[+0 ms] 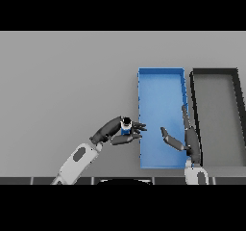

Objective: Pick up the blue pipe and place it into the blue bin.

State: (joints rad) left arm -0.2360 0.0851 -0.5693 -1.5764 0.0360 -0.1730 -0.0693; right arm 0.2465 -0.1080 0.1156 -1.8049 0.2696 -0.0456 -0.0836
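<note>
Two hands are in my view, and only one of them works. My left hand (120, 131) comes in from the lower edge, and its dark fingers and thumb are curled round the short blue pipe piece with a dark open end (126, 126). I judge that it holds the pipe upright, with the open end toward me, so that the piece does not roll out of the fingers while it is carried. The pipe is lifted or just above the plain grey table (62, 90); I cannot tell if its bottom touches the surface. It is just beside the left wall of the bin, not over it yet.

My right hand (172, 139) is over the near part of the bin, with fingers relaxed and spread, holding nothing. I think it waits there idle, but it is a little in the way of the drop place.

The pipe looks small and stubby: a blue body, a light ring below the dark mouth. Most of the body is hidden by the fingers.

Further from me is the long rectangular blue bin with thin walls (160, 71), with nothing lying inside. To the right of it, close to it, stands a dark grey bin of similar shape (215, 71).

I judge the pick is done and the placing remains.
</note>
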